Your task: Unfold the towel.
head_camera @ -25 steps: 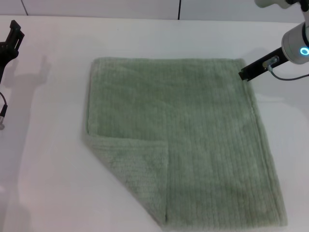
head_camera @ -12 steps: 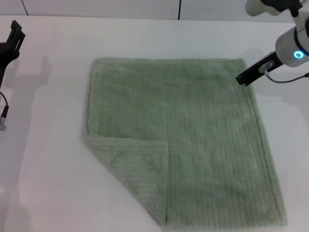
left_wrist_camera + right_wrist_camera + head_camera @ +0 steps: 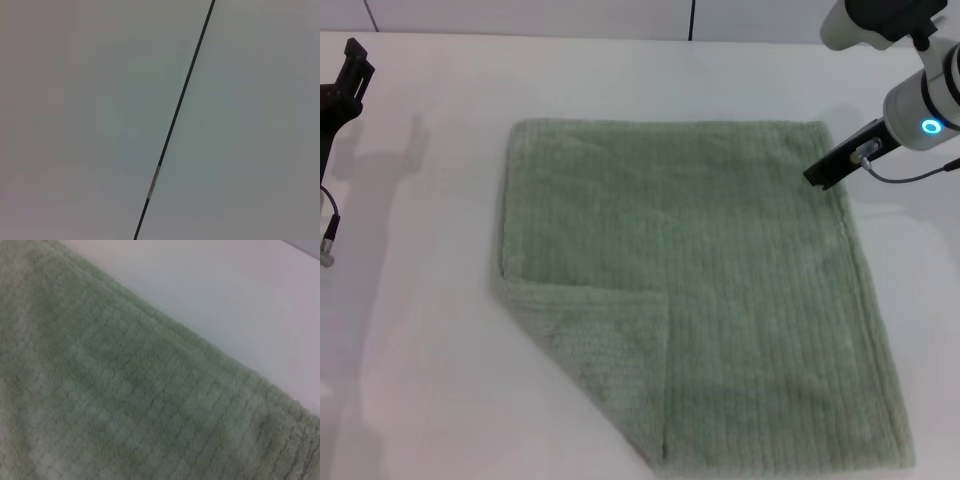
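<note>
Mostly flat, the towel lies mid-frame on the white tabletop, only its lower-left corner folded over. Our right pincer hovers at the upper-right edge; we cannot tell its opening. Left pincer sits parked at far upper left, opening unclear.

Sage-green towel lies flat — near-left corner folded over.
</note>
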Available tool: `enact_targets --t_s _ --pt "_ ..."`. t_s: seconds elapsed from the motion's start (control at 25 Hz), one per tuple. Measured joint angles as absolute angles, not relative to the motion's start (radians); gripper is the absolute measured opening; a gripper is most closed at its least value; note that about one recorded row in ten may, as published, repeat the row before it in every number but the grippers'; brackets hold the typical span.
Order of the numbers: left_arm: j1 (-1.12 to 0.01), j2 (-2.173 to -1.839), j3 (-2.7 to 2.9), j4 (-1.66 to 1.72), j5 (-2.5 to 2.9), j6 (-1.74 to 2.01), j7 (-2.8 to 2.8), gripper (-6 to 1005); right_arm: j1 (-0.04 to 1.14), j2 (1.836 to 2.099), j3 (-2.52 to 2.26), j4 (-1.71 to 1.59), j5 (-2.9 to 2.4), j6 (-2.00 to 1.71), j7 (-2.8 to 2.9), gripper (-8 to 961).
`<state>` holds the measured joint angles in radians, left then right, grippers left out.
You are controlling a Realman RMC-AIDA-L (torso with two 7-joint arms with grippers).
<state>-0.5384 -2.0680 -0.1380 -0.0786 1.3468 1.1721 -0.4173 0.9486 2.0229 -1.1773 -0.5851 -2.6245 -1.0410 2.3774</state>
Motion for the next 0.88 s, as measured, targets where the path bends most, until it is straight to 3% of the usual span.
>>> enact_targets --t_s 0.88 --pt "-0.538 -2.067 -0.078 -0.090 1.347 1.196 -0.437 826 0.982 2.020 -1.167 -0.496 -2.625 -1.002 2.354 0"
